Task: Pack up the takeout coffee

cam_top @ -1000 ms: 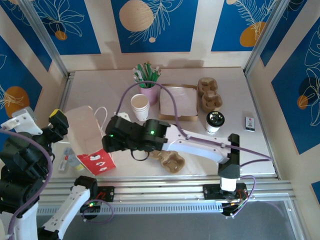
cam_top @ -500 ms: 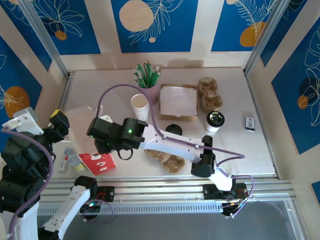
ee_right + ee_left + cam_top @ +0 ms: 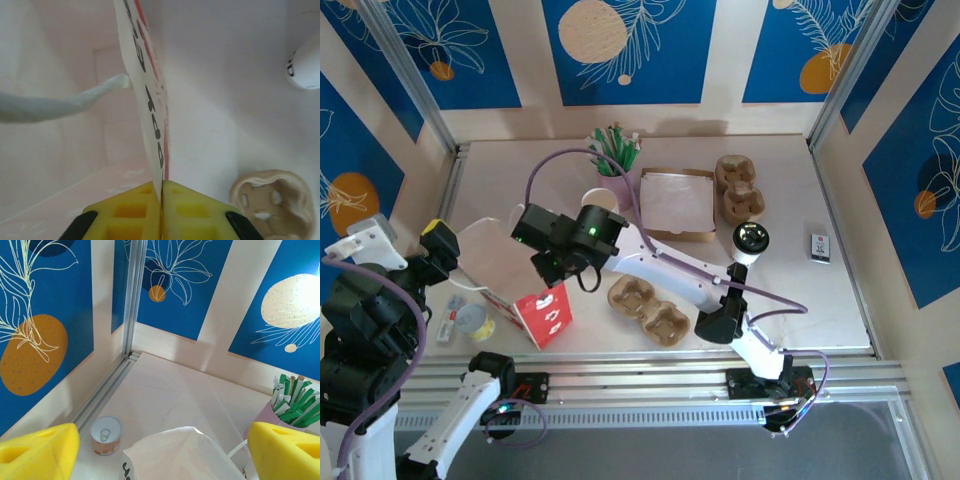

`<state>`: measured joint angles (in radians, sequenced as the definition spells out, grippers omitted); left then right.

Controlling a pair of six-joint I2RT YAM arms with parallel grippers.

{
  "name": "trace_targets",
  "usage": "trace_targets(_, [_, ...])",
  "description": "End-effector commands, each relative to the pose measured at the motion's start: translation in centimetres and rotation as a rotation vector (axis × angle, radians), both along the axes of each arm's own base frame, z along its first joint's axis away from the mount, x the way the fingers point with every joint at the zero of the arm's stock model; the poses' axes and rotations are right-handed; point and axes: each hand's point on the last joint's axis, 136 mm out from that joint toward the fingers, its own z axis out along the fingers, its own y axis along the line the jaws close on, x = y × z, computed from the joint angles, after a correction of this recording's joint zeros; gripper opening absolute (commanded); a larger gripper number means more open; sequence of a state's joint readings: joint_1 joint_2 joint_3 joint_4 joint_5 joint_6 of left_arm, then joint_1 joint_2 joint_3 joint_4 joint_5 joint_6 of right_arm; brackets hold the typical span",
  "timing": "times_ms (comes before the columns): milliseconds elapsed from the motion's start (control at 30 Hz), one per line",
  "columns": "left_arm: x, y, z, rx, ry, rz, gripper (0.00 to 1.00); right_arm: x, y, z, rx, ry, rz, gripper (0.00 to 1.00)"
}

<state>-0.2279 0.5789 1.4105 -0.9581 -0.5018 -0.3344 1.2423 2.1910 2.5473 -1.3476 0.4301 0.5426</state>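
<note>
Well right of right hand (image 3: 161,199), takeout coffee (image 3: 750,243), hand pinched on paper bag (image 3: 542,312)

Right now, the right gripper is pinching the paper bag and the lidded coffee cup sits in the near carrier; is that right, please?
No: the top external view shows the lidded coffee cup standing on the table, outside the near carrier. The right gripper does pinch the paper bag.

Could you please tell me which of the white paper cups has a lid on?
The small white paper cup with the round black plastic lid, standing right of the brown box; the stack of white cups left of that box is lidless.
</note>
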Motion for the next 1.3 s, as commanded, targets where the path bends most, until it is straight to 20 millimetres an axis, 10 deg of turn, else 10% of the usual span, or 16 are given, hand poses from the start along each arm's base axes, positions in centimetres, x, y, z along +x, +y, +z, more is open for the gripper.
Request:
trace_targets(0, [0.2, -0.6, 1.1, -0.005, -0.026, -0.035, 0.87, -0.3, -1.1, -0.3, -0.085, -0.021, 0.149, 0.05])
trace_targets(667, [2.1, -2.8, -1.7, 0.140, 0.203, -0.169, 0.93, 1.0, -4.0, 4.2, -0.067, -0.189, 0.427, 0.00])
trace_targets(1267, [-1.8, -7.4, -14.7, -0.044, 0.642, -0.417, 0.92, 3.4, -5.5, 5.6, -0.057, -0.244, 0.357, 0.00])
